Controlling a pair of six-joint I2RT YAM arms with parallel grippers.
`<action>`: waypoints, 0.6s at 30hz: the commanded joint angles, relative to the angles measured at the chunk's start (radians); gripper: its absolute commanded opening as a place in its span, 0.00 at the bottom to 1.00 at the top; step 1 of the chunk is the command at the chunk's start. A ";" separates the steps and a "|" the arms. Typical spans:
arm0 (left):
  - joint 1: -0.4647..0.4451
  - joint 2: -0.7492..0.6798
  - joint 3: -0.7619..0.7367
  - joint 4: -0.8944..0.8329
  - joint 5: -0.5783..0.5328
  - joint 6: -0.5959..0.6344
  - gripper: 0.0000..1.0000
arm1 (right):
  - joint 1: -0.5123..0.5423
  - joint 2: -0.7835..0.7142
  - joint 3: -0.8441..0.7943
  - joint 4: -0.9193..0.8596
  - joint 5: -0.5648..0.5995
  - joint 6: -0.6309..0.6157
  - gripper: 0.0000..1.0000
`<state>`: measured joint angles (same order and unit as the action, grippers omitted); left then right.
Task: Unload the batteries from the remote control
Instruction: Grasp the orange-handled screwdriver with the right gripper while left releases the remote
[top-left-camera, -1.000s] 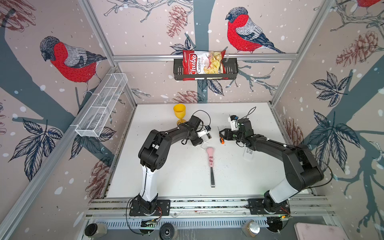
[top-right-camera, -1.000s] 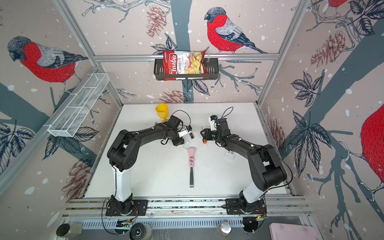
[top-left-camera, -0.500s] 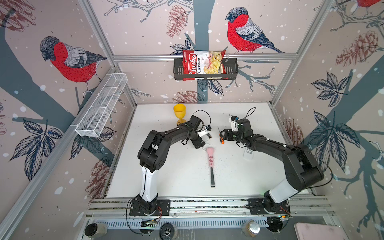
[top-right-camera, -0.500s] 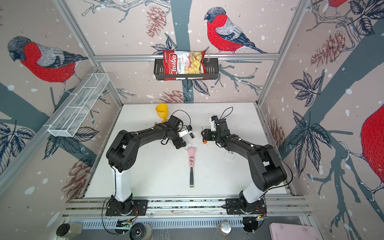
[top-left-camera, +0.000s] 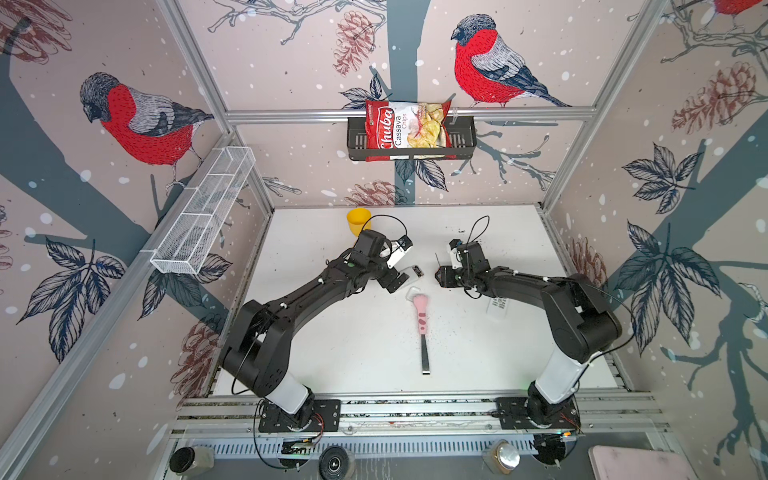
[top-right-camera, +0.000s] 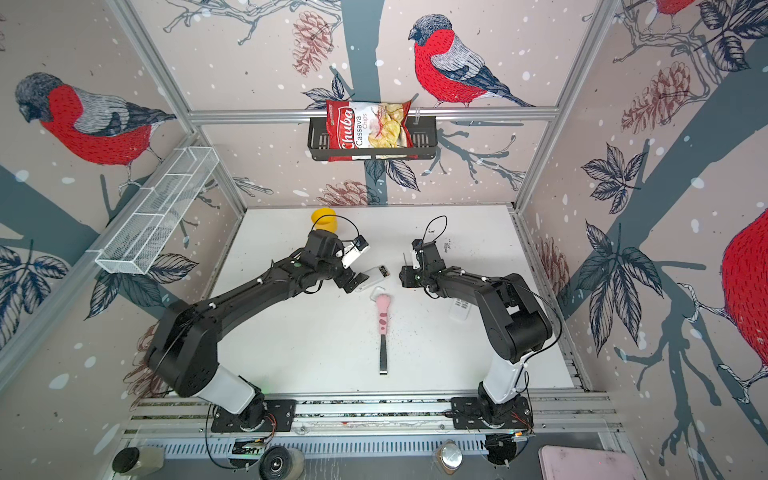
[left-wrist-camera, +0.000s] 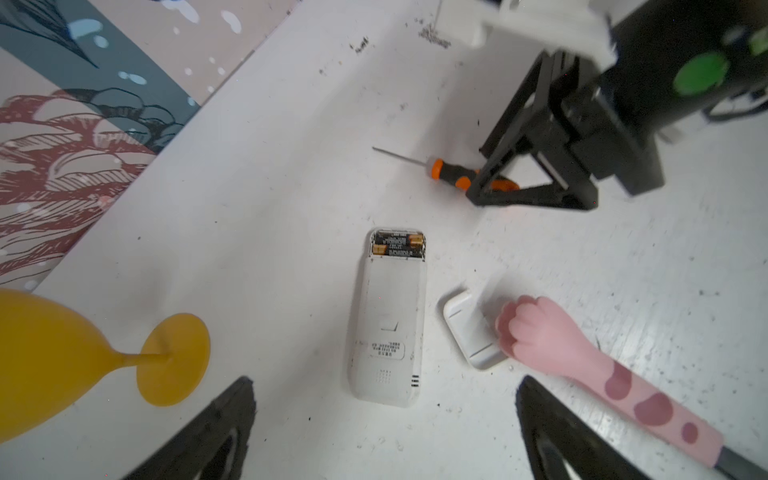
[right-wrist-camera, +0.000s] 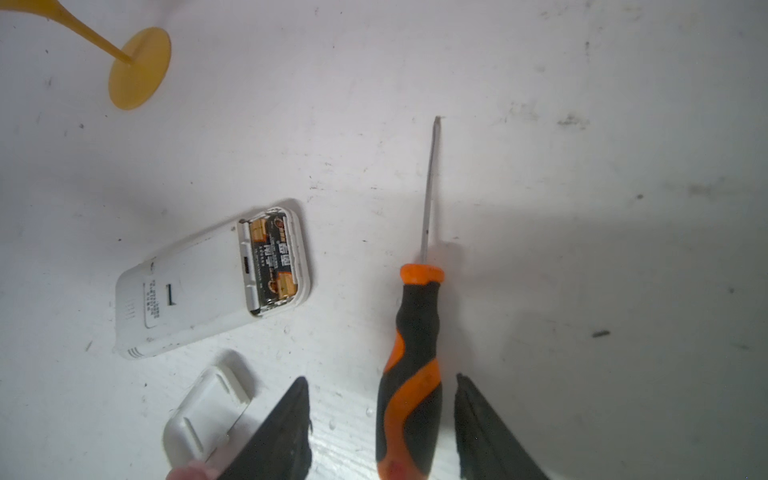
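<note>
Batteries (left-wrist-camera: 399, 244) sit in the open end of the remote (left-wrist-camera: 388, 324). My left gripper (left-wrist-camera: 384, 386) hangs wide open and empty above it. My right gripper (right-wrist-camera: 382, 378) is loosely open around the screwdriver (right-wrist-camera: 415, 332) handle.

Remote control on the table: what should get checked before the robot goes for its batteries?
1. Battery cover off, lying beside remote control: ok.
2. Both batteries exposed, seated in their compartment: ok.
3. Left gripper open, empty, above the remote control: ok.
4. Right gripper open, straddling the screwdriver handle, not gripping: ok.
5. Batteries loose enough to lift: cannot tell.
</note>
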<state>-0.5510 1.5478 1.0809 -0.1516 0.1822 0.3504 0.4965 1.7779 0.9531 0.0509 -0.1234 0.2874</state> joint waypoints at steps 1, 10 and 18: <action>-0.004 -0.030 -0.013 0.067 -0.091 -0.182 0.96 | 0.016 0.027 0.025 -0.047 0.099 -0.025 0.55; -0.007 -0.158 -0.138 0.146 -0.162 -0.448 0.96 | 0.051 0.100 0.067 -0.101 0.148 -0.042 0.42; -0.007 -0.268 -0.209 0.196 -0.204 -0.587 0.96 | 0.068 0.131 0.090 -0.120 0.161 -0.044 0.17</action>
<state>-0.5583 1.3003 0.8833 -0.0231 0.0078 -0.1535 0.5598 1.8977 1.0443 0.0010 0.0360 0.2424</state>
